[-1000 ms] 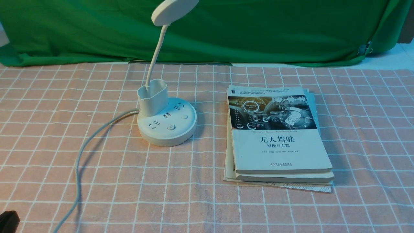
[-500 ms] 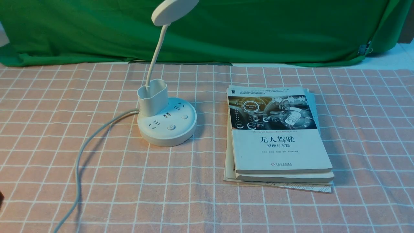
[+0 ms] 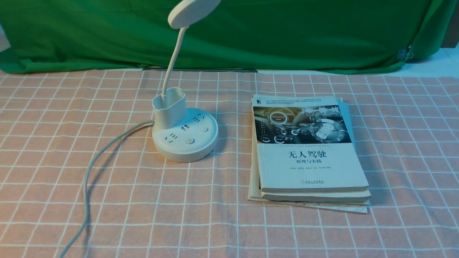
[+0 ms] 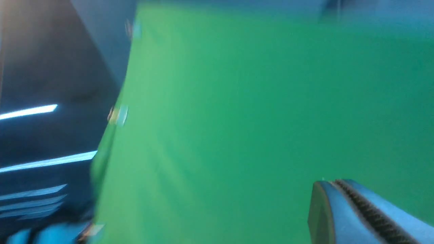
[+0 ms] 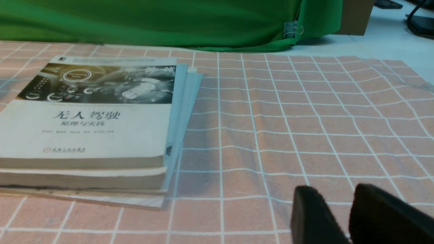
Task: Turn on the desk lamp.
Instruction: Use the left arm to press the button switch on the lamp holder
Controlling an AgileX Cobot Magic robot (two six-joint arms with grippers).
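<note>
The desk lamp (image 3: 184,138) stands on the checked cloth left of centre in the front view. It is white, with a round base with sockets and buttons, an oval cup and a thin neck rising to a disc head (image 3: 193,12). The head shows no light. A grey cord (image 3: 93,165) trails from the base toward the near left edge. Neither gripper shows in the front view. My left gripper (image 4: 334,183) is shut on nothing, seen blurred against the green cloth. My right gripper (image 5: 334,195) hovers low over the cloth beside the books, its jaws a small way apart and empty.
A stack of books (image 3: 308,161) lies right of the lamp, and these books (image 5: 91,125) also show in the right wrist view. A green backdrop (image 3: 251,32) hangs along the far edge. The pink checked cloth (image 3: 179,215) covers the table.
The dark tip of my left arm, at the bottom left corner of the front view a second ago, has slid out of view. The lamp and books have not moved.
</note>
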